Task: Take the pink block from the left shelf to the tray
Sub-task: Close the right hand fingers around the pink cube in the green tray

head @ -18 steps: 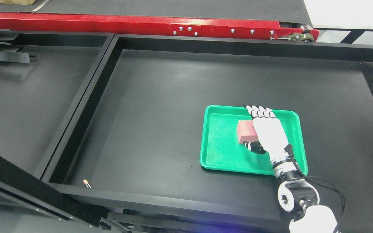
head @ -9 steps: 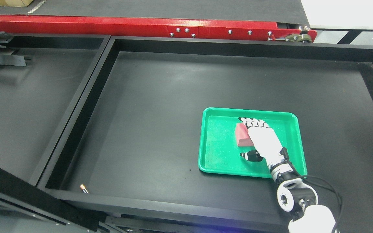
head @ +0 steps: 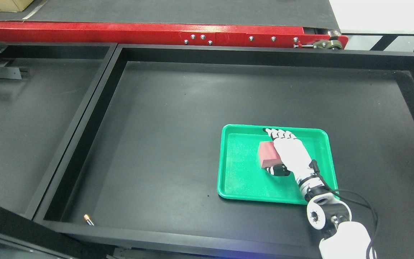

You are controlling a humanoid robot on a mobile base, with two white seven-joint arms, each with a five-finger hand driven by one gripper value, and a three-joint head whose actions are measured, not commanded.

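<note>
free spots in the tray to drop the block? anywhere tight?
The green tray is bare on its left half and along its near edge. It is crowded right of centre, where the right hand sits against the pink block. The black bin floor left of the tray is open, apart from a small battery at the near-left corner.

We can't make out any text here. No labels, brand marks or numbers show on the green tray [head: 228,187], the pink block [head: 266,154] or the red rail [head: 84,32], and the little battery [head: 88,219] is too small to read.
</note>
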